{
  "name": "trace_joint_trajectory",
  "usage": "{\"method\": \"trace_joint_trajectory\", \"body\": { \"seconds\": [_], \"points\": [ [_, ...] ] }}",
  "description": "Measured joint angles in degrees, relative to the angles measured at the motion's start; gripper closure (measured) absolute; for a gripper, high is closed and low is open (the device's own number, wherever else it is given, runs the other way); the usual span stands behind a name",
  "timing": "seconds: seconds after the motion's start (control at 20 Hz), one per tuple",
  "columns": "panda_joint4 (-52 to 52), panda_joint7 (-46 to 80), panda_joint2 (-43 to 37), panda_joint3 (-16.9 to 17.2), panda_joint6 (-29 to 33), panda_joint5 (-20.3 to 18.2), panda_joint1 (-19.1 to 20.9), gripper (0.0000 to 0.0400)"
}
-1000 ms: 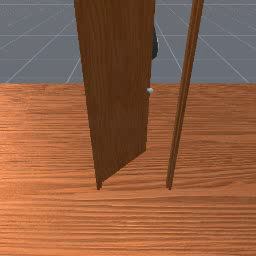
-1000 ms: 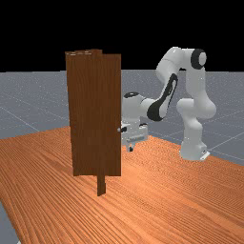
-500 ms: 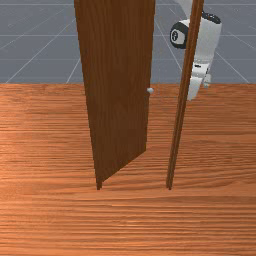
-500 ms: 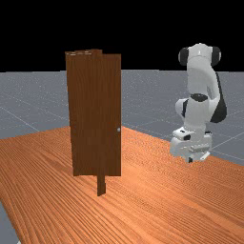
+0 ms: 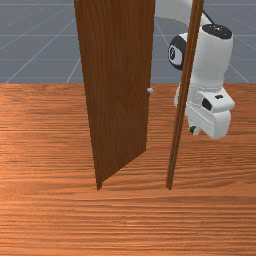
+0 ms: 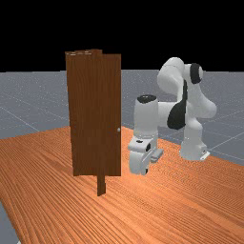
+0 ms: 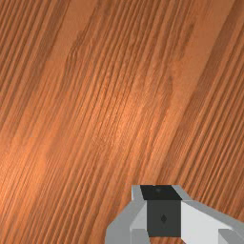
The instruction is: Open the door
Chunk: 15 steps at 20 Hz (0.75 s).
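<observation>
My pincer hangs over the wooden table; whether it is wide or narrow, I cannot tell. In the front view the thin post crosses in front of my hand. Toward that view's left stands the door, ajar and apart from my pincer, its knob at the edge nearer the post.
</observation>
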State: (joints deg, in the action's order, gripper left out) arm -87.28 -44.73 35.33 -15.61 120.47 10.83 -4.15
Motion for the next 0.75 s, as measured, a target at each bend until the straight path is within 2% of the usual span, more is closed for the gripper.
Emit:
{"method": "trace_joint_trajectory", "body": {
  "seconds": [0.05,0.1,0.3,0.5,0.55,0.65,0.75],
  "points": [
    [-3.5,-11.5,-2.2,0.1,1.6,-0.5,5.1,0.0400],
    [-5.7,-21.1,-3.6,-0.3,2.2,-1.2,8.3,0.0400],
    [-10.1,-35.7,-6.6,-0.9,2.1,-3.0,10.5,0.0400],
    [-14.9,-56.1,-10.0,-2.3,1.2,-5.3,13.6,0.0400],
    [-16.1,-58.3,-11.2,-1.8,0.5,-7.0,15.0,0.0400],
    [-13.6,-61.6,-9.7,1.1,0.2,-6.2,19.7,0.0400],
    [-12.4,-62.7,-9.1,2.6,-0.2,-6.6,22.4,0.0400]
  ]
}}
